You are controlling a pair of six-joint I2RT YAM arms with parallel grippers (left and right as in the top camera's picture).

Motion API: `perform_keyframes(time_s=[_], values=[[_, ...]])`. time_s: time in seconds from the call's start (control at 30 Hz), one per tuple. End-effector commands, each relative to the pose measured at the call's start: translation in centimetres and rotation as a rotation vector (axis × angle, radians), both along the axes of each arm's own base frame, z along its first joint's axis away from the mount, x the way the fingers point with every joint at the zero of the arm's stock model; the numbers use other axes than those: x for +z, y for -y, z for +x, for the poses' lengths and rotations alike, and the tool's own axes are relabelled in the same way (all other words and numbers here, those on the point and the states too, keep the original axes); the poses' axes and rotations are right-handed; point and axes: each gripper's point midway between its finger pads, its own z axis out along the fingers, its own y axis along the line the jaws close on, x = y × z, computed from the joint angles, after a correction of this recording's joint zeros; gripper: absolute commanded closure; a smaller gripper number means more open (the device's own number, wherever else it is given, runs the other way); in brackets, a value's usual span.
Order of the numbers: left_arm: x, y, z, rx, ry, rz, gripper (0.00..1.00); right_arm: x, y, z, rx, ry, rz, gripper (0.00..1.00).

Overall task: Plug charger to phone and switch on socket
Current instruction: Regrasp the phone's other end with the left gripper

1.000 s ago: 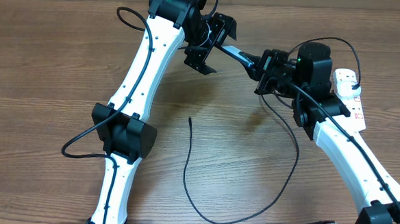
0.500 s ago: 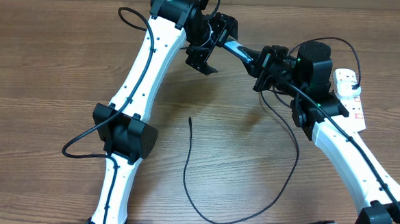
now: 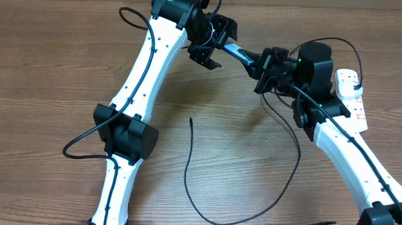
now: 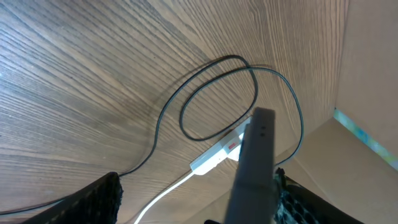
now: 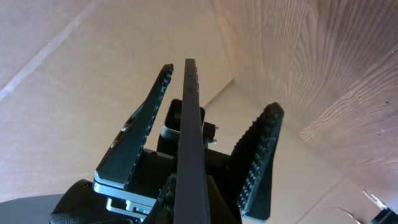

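Upper centre, the left gripper (image 3: 208,49), fingers spread wide, is facing a slim dark smartphone (image 3: 242,56) raised above the wooden table (image 3: 52,63). The right gripper (image 3: 266,71) is straddling it, jaws shut, and is bearing it. The phone seems to be getting positioned; next, a gripper needs the thin black charger cable (image 3: 188,153) lying lower centre.

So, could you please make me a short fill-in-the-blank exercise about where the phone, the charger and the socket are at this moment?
1. In the right wrist view, the ____ stands edge-on between the fingers of the right gripper.
2. In the overhead view, the socket lies beside the ____ arm.
3. One end of the charger lies loose on the ____.
4. The socket's thick cord is ____ in colour.

Missing words: phone; right; table; white.
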Motion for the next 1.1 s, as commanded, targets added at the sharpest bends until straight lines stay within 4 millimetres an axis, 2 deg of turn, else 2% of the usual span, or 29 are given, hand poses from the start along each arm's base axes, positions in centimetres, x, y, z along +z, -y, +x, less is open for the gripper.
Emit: perform_keyframes(time_s=[0.0,0.3,0.4,0.67,0.9,1.07], values=[[2.5,0.0,-0.1,0.004,0.063,-0.009,0.24,1.2,-0.6,-0.5,0.002,-0.074,0.104,0.96],[2.5,0.1,-0.2,0.002,0.063,-0.009,0.39,1.3,-1.2,-0.8,0.022,-0.076,0.105,0.96],[2.5,0.1,-0.2,0.002,0.063,-0.008,0.53,1.3,-1.7,-1.1,0.034,-0.077,0.105,0.96],[2.5,0.3,-0.3,-0.003,0.062,-0.008,0.69,1.3,-2.1,-1.3,0.045,-0.078,0.105,0.96],[2.5,0.3,-0.3,-0.003,0.063,-0.008,0.96,1.3,-2.4,-1.6,0.065,-0.08,0.109,0.96],[2.5,0.3,-0.3,-0.013,0.069,-0.006,0.96,1.3,-2.5,-1.7,0.068,-0.081,0.11,0.96]])
